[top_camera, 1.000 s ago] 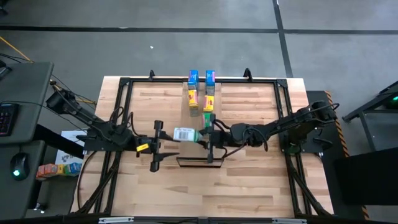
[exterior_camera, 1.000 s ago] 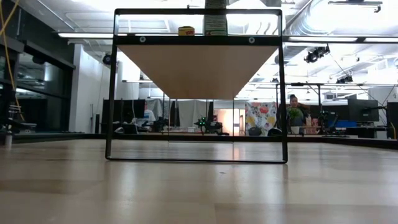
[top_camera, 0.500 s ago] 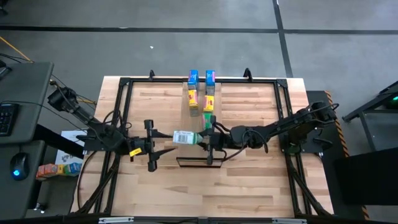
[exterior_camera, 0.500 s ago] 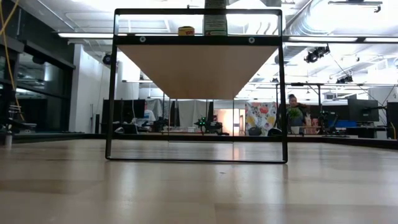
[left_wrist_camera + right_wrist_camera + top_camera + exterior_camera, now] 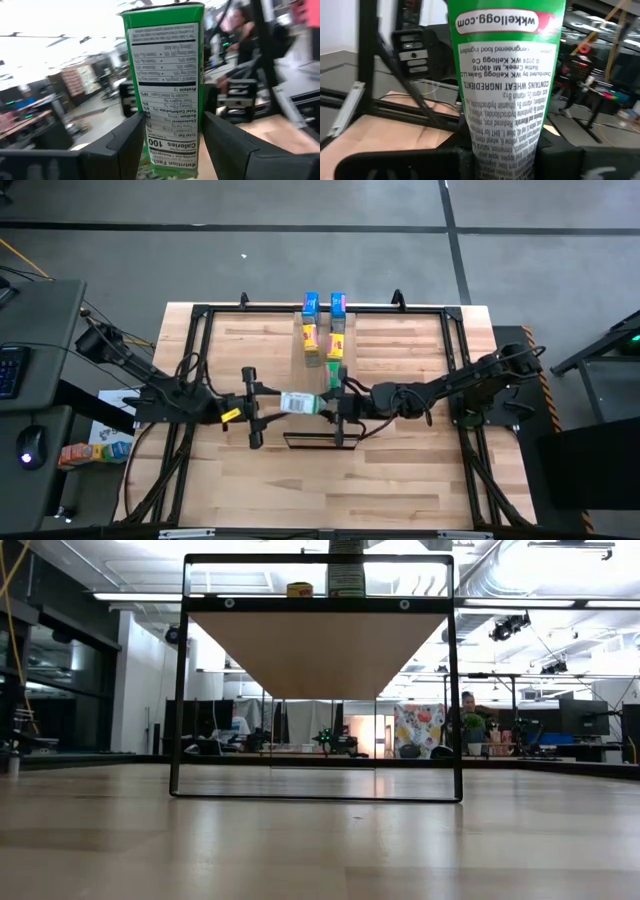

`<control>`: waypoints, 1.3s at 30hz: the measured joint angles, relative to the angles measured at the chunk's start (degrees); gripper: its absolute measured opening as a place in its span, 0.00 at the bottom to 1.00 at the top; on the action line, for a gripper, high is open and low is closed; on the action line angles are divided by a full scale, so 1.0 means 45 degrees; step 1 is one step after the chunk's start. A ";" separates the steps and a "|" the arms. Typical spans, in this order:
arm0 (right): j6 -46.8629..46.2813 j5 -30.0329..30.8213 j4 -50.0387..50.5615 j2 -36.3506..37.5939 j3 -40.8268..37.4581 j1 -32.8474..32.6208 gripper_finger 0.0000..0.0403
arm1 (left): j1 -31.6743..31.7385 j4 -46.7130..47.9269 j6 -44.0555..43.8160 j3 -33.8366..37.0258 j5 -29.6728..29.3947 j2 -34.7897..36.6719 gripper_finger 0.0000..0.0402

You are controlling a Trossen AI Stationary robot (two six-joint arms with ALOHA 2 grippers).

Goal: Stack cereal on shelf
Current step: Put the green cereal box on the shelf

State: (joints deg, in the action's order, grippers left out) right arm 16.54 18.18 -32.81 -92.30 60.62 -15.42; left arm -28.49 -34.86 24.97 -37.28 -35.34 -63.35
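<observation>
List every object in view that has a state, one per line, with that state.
green cereal box: lying sideways in the air between the two grippers, gripped at its right end.
left gripper: part open at the green cereal box.
right gripper: closed on the green cereal box's other end.
other cereal boxes: blue, yellow and green, grouped at the table's far edge.
shelf: resting in its black frame.

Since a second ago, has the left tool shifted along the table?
Yes. In the high view the left tool slid away from the standing boxes toward its own side, then came back toward the green cereal box, ending near where it began.
</observation>
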 joint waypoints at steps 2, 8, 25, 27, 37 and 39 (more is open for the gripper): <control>0.0003 -0.0375 0.0102 0.0013 -0.0010 -0.0020 0.15 | 0.0084 -0.0086 -0.0129 0.0000 0.0685 -0.0075 0.47; -0.0002 -0.2064 0.0228 0.0018 -0.0010 0.0012 0.15 | 0.0117 -0.0207 -0.0310 0.0000 0.1970 -0.0092 0.47; -0.0012 -0.1883 0.0511 -0.0012 -0.0010 0.0019 0.15 | -0.0267 0.0169 0.0623 0.0005 0.0975 -0.0111 0.55; -0.0012 -0.1847 0.0552 -0.0012 -0.0010 0.0019 0.15 | -0.0267 0.0233 0.0397 0.0005 0.0970 -0.0111 0.58; -0.0002 -0.2121 0.0756 -0.0036 -0.0010 0.0005 0.15 | -0.0258 0.0226 -0.0085 0.0010 0.0638 -0.0126 0.66; -0.0011 -0.2149 0.0796 -0.0036 -0.0010 0.0017 0.15 | -0.0267 0.0208 -0.0035 0.0010 0.0314 -0.0116 0.66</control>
State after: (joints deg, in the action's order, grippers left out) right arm 16.49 8.51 -29.23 -92.47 60.58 -15.35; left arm -29.69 -33.93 24.81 -37.23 -33.92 -63.88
